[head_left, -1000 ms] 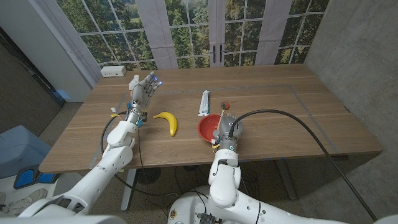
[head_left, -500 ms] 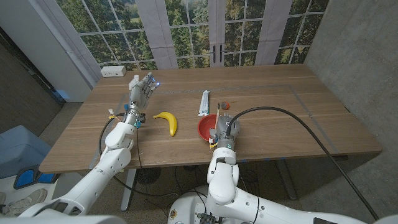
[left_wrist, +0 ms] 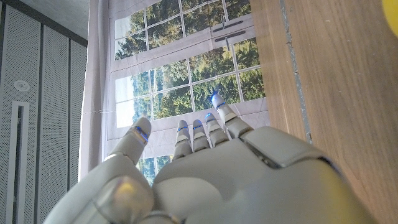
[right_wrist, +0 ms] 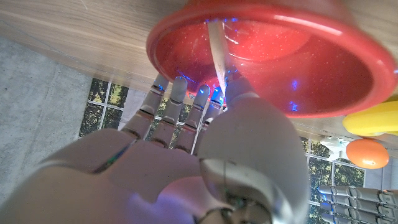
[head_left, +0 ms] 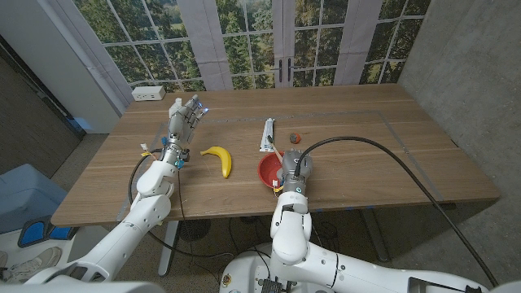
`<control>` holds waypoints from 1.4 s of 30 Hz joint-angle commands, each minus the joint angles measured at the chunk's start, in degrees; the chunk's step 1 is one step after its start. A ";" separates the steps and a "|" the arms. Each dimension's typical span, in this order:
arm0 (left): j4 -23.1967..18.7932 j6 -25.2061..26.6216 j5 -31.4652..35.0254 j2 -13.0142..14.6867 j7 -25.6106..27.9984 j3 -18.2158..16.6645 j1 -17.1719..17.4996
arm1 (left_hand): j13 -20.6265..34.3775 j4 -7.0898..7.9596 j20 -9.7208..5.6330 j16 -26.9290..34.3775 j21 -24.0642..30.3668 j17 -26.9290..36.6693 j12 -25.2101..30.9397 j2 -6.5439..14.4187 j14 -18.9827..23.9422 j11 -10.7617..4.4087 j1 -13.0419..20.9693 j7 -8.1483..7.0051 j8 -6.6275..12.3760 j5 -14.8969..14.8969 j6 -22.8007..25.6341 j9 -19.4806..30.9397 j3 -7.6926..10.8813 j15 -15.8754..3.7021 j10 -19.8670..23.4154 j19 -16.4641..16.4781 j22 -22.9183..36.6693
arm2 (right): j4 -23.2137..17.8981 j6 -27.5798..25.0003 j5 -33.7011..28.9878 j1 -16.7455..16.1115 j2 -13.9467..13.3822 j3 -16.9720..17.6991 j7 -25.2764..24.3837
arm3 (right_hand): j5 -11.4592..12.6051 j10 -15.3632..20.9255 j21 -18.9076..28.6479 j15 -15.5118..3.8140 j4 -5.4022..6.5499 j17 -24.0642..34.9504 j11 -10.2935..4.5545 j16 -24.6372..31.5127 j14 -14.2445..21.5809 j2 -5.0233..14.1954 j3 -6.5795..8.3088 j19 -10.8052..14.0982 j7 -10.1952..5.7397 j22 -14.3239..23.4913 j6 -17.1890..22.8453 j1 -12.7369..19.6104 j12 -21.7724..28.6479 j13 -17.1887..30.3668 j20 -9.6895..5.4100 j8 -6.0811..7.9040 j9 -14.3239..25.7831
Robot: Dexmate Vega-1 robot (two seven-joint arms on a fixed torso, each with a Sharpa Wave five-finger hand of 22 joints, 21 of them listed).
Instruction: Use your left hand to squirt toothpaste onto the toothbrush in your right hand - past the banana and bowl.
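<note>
Red bowl (head_left: 271, 169), right robot hand (head_left: 291, 169) pinching toothbrush (right_wrist: 218, 53)

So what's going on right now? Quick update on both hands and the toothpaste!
Left hand raised, open, holding nothing. Right hand over red bowl, pinching toothbrush. Toothpaste tube untouched on table, past bowl. Banana lies between left hand and tube.
</note>
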 commanded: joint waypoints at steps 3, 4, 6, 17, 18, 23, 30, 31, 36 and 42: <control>0.19 0.28 -0.08 -0.02 -0.03 -0.03 -0.14 | 0.24 -0.55 0.02 0.15 -0.18 0.09 -0.05 2.63 0.11 0.01 0.93 -0.17 -0.10 -0.20 0.11 0.16 -0.10 -0.19 0.09 0.41 0.28 | -0.47 -0.23 4.77 0.93 -0.92 -0.04 -2.47 | -1.76 6.10 1.36 -9.54 2.42 0.86 -0.23 -0.69 4.15 -2.24 -1.50 0.47 0.32 0.02 5.32 -4.63 2.45 -1.07 0.97 1.83 0.16; 0.22 0.28 -0.06 -0.05 0.06 -0.04 -0.18 | 0.24 -0.59 0.04 0.15 -0.19 0.09 -0.05 2.63 0.10 0.00 0.95 -0.16 -0.10 -0.20 0.11 0.16 -0.10 -0.20 0.09 0.43 0.29 | -0.72 -0.03 5.79 0.97 -1.08 0.06 -2.93 | -1.95 6.23 1.44 -9.44 3.11 0.92 0.10 -1.05 4.35 -2.83 -2.17 0.43 0.71 -0.01 5.40 -6.50 2.51 -1.25 1.26 1.73 0.09; 0.23 0.41 0.04 0.01 0.12 0.00 -0.23 | 0.24 -0.64 0.06 0.14 -0.23 0.09 -0.06 2.69 0.06 -0.03 1.00 -0.17 -0.10 -0.20 0.11 0.16 -0.12 -0.24 0.06 0.44 0.29 | -0.98 0.58 7.65 0.87 -1.24 0.37 -4.50 | -1.98 6.57 1.29 -9.39 3.85 1.02 0.63 -1.28 4.45 -2.71 -2.58 -0.26 1.44 -0.04 5.89 -8.22 2.67 -1.45 1.64 1.70 -0.04; 1.11 0.65 0.07 -0.20 -0.17 0.18 -1.13 | 0.23 -1.33 0.19 0.08 -0.50 0.01 -0.08 2.75 0.04 -0.04 1.49 -0.19 -0.17 -0.22 -0.08 0.15 -0.11 -0.21 -0.02 0.50 0.29 | -2.04 8.05 15.25 -2.00 -2.55 4.25 -16.20 | -1.55 16.74 3.04 -10.08 2.15 2.42 -0.58 -1.49 10.81 1.19 0.52 1.46 0.29 -0.02 17.65 -7.98 7.10 -2.70 -0.87 3.82 -1.88; 1.15 0.68 0.14 -0.19 -0.13 0.21 -1.18 | 0.23 -1.38 0.20 0.09 -0.51 0.00 -0.08 2.76 0.07 -0.02 1.52 -0.19 -0.16 -0.23 -0.07 0.15 -0.11 -0.18 -0.01 0.52 0.29 | -2.19 8.54 15.90 -2.15 -2.67 4.57 -16.68 | -1.52 17.15 3.15 -10.08 2.12 2.49 -0.58 -1.60 11.11 1.36 0.71 1.57 0.37 -0.01 18.02 -8.02 7.31 -2.71 -1.00 3.81 -2.01; 1.57 0.63 0.18 -0.35 -0.26 0.29 -1.55 | 0.23 -1.65 0.22 0.06 -0.64 -0.01 -0.11 2.82 0.01 -0.12 1.73 -0.18 -0.20 -0.25 -0.18 0.15 -0.11 -0.17 -0.11 0.54 0.29 | -2.88 9.86 18.49 -2.54 -3.10 5.55 -18.59 | -1.45 17.84 3.47 -10.09 1.84 2.79 -0.39 -2.22 11.75 1.84 1.49 1.43 1.89 0.03 19.07 -7.98 8.12 -2.21 -1.33 3.61 -2.44; 1.66 0.80 0.41 -0.38 -0.04 0.42 -1.69 | 0.22 -1.98 0.24 0.07 -0.78 -0.01 -0.12 2.89 0.03 -0.12 1.99 -0.24 -0.19 -0.29 -0.22 0.15 -0.13 -0.15 -0.15 0.60 0.29 | -5.18 14.31 21.93 -4.31 -4.67 8.17 -22.25 | -1.33 17.38 3.91 -10.07 1.36 3.18 0.53 -2.95 12.02 2.23 2.49 1.23 3.84 0.09 19.35 -7.61 9.10 -0.82 -1.03 3.31 -2.41; 1.63 0.87 0.33 -0.39 -0.04 0.41 -1.69 | 0.22 -2.00 0.25 0.07 -0.79 -0.01 -0.10 2.89 0.04 -0.11 2.00 -0.21 -0.19 -0.29 -0.21 0.15 -0.13 -0.15 -0.12 0.60 0.29 | -5.36 14.74 22.21 -4.54 -4.74 8.51 -22.82 | -1.27 17.34 3.99 -10.04 1.35 3.25 0.75 -3.05 12.08 2.33 2.65 1.19 4.08 0.11 19.46 -7.61 9.30 -0.56 -0.93 3.39 -2.26; 1.25 1.30 0.92 -0.14 0.91 0.51 -1.57 | 0.22 -2.51 0.20 0.05 -0.93 -0.06 -0.12 2.45 0.05 -0.19 2.18 -0.34 -0.16 -0.40 -0.17 0.14 -0.29 -0.19 -0.18 0.66 0.28 | -6.54 17.76 24.12 -6.06 -5.39 10.68 -25.27 | -1.05 16.91 4.19 -9.85 1.41 3.55 1.84 -3.31 11.90 2.35 2.95 0.81 4.48 0.14 19.40 -7.94 9.98 0.44 -0.54 3.53 -1.63; -0.61 2.90 3.14 0.87 4.24 0.94 -1.20 | 0.22 -4.50 0.89 0.19 -1.42 -0.12 -0.06 0.80 0.84 -0.62 2.84 -1.01 -0.17 -0.73 -0.20 0.09 -0.76 0.60 -0.16 0.99 0.19 | -7.08 22.07 25.84 -8.32 -5.70 13.38 -29.29 | -0.85 16.46 4.36 -9.74 1.48 3.89 2.18 -3.32 11.67 2.54 3.24 0.35 5.12 0.16 19.26 -8.24 10.64 1.49 -0.10 3.76 -0.90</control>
